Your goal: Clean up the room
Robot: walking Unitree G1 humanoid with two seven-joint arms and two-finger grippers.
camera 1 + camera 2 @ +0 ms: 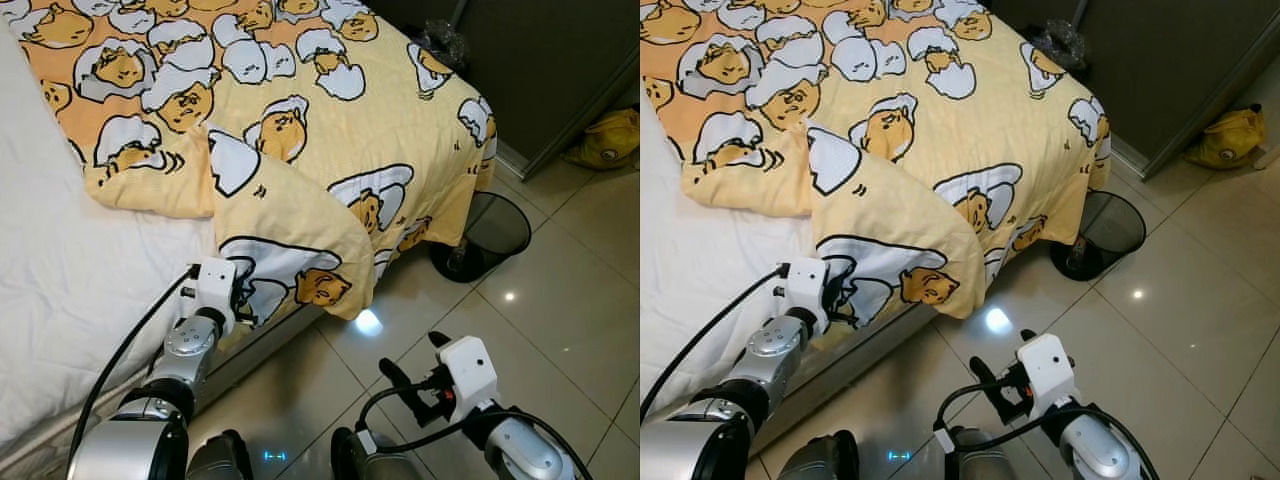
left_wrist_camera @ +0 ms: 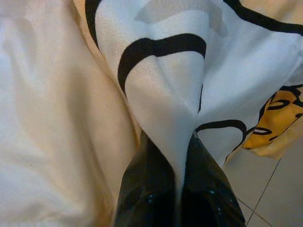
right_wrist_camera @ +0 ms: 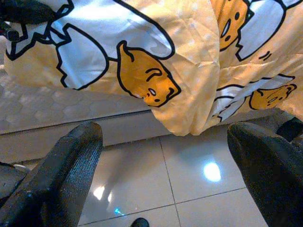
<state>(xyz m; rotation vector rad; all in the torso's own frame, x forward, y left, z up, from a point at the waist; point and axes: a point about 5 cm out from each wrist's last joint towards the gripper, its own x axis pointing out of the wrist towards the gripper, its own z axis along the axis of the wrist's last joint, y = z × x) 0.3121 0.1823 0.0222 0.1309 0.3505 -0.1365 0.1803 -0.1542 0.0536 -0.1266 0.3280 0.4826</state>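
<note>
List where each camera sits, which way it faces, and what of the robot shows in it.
Left and right eye views: head, looking forward and down at the blanket on the bed; both arms show.
Left wrist view: along the left tool, shut on the blanket.
Right wrist view: along the open right tool, facing the blanket's hanging edge over the floor.
Shared: every view shows the blanket.

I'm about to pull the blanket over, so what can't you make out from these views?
- How much blanket the left gripper holds: left wrist view, cloth hides the fingertips.
- Wastebasket contents: eye views, mesh too dark.
- Yellow item by the wardrobe: cut off by the edge.
- Under the bed: overhanging blanket hides it.
</note>
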